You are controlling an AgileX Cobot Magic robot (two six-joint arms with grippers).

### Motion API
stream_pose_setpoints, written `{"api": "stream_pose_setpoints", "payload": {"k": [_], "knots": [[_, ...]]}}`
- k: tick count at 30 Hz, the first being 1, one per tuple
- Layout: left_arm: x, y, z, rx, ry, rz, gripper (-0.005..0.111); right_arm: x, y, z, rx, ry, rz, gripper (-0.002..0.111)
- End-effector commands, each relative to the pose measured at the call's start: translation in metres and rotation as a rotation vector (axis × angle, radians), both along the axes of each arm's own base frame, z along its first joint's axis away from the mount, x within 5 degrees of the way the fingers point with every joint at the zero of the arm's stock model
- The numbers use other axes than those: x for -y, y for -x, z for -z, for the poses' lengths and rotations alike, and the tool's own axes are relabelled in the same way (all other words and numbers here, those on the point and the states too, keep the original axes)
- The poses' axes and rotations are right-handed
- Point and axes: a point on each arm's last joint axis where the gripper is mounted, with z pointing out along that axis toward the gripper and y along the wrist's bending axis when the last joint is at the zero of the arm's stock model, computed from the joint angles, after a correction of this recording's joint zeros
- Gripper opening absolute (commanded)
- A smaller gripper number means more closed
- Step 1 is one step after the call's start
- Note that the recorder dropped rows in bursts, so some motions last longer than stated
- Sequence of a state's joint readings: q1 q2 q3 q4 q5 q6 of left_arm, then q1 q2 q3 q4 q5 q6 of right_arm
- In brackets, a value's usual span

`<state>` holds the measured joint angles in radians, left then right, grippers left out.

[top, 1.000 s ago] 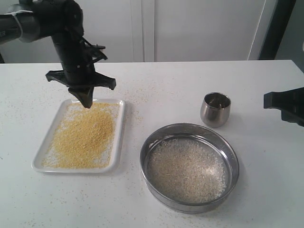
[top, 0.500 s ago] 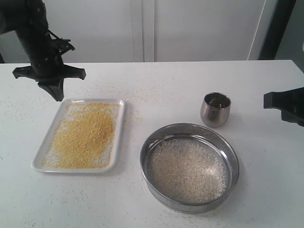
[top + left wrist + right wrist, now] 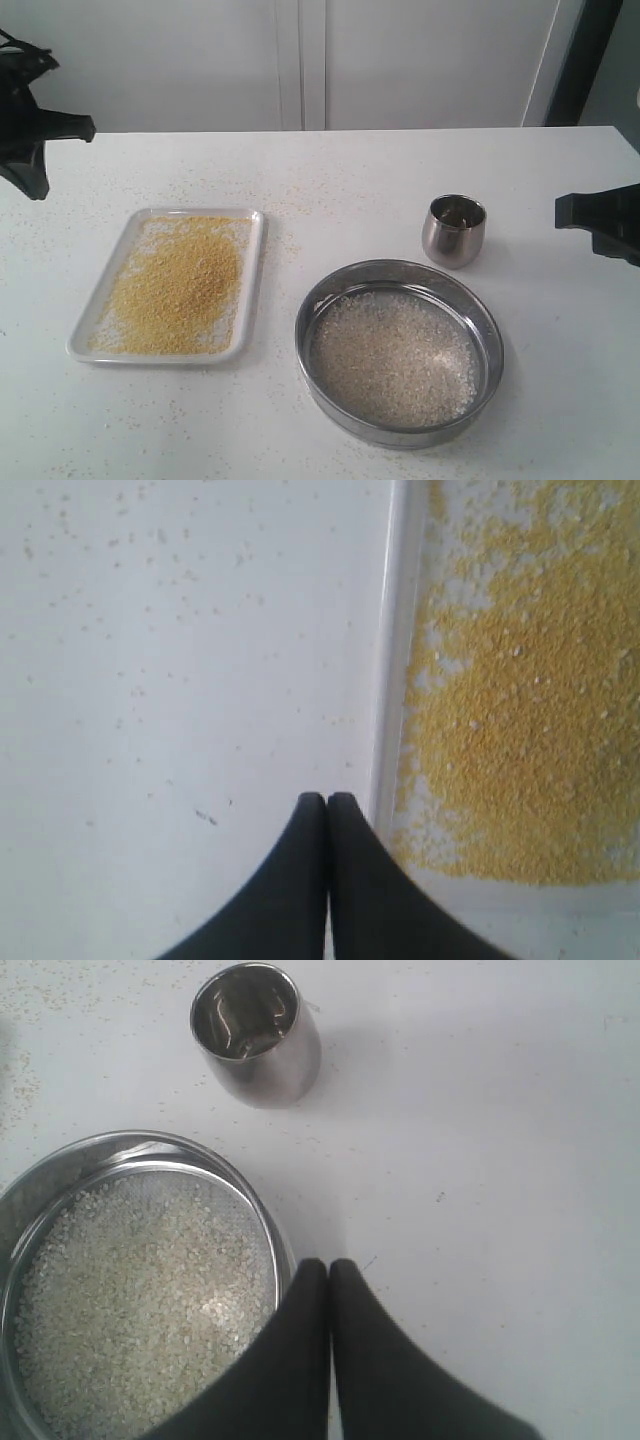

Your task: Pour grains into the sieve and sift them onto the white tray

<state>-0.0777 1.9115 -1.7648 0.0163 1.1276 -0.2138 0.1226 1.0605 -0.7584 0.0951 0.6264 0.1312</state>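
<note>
Fine golden-yellow granules (image 3: 180,285) lie in a loose, uneven spread over the flat white rectangular tray (image 3: 254,280) at the left of the white table (image 3: 330,180). Larger whitish rice-like grains (image 3: 392,357) cover the mesh of the wide round steel sieve (image 3: 398,436) to its right, near a small rounded steel cup (image 3: 453,231). The left gripper (image 3: 327,800) hangs left of the tray and the right gripper (image 3: 329,1265) right of the sieve, both pressed together and empty.
</note>
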Motion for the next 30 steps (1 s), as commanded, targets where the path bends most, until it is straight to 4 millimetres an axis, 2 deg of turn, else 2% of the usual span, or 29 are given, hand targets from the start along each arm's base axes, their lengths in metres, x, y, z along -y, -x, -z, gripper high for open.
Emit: {"api": "stream_pose_setpoints", "payload": {"k": [1,7,15,30], "knots": [[-0.006,0.031,-0.011,-0.025,0.004,-0.002,0.0,0.001,0.0,0.001,0.004,0.004,0.005,0.0],[-0.008,0.065,-0.03,0.053,0.005,0.015,0.0,0.001,0.0,0.001,0.004,0.004,0.005,0.0],[-0.012,0.124,-0.055,0.158,0.011,0.013,0.0,0.001,0.0,0.001,0.004,0.003,0.006,0.0],[-0.018,0.235,-0.064,0.39,0.052,0.003,0.0,0.001,0.0,0.001,0.006,0.002,0.006,0.0]]}}
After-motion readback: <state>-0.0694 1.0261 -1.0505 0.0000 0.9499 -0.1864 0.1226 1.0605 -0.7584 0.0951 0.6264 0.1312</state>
